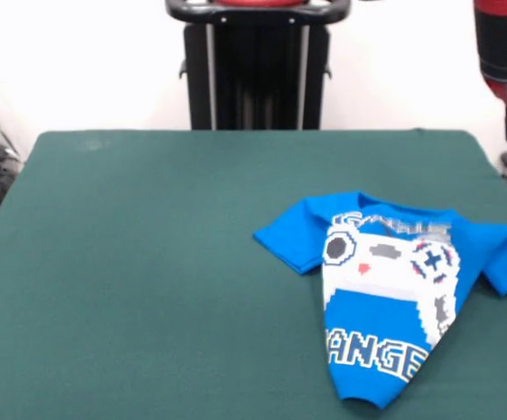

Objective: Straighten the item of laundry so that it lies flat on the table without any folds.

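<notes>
T-shirt [393, 297] sits crumpled on worktop [148, 262], below-left of the arm; tool itself partly in view, state unknown.

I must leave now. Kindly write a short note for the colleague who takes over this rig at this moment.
Gripper: partly visible, cut off by the frame with the red and black arm at the top right corner, well above the table.
T-shirt: lies print side up near the table's front right part, untouched.
Done: nothing evident. The shirt's lower body is folded in to a narrow tapering shape and the lettering is partly hidden.
Left: spread the lower body and sleeves until it lies flat.
</notes>
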Available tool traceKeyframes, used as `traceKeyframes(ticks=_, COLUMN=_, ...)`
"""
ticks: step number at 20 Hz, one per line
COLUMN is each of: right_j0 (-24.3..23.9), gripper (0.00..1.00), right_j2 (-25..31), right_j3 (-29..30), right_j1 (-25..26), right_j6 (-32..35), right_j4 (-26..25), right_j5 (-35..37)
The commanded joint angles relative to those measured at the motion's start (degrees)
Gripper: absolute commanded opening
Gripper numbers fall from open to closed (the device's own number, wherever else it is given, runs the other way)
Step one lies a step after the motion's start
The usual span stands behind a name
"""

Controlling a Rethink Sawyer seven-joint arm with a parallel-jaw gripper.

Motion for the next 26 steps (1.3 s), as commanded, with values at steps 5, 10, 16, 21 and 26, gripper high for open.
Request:
traceKeyframes(ticks=5, right_j0=-1.13, gripper=1.0, right_j2=0.71, right_j3=-7.38, right_j1=-4.65, right_j6=-1.73, right_j4=-1.59, right_j5=23.75)
traceKeyframes(ticks=10, right_j0=6.71, gripper=1.0, right_j2=-11.3, right_j3=-22.16, right_j1=-2.33, right_j6=5.17, right_j4=-15.62, right_j5=30.88)
traceKeyframes(ticks=16, right_j0=10.77, gripper=1.0, right_j2=-20.4, right_j3=-30.88, right_j1=5.75, right_j6=9.05, right_j4=-29.91, right_j5=30.27)
traceKeyframes(ticks=21, right_j0=10.56, gripper=1.0, right_j2=-22.24, right_j3=-29.65, right_j1=8.97, right_j6=9.51, right_j4=-32.57, right_j5=24.05)
traceKeyframes(ticks=26, right_j0=9.84, gripper=1.0, right_j2=-22.98, right_j3=-28.8, right_j1=11.82, right_j6=9.04, right_j4=-33.12, right_j5=17.99)
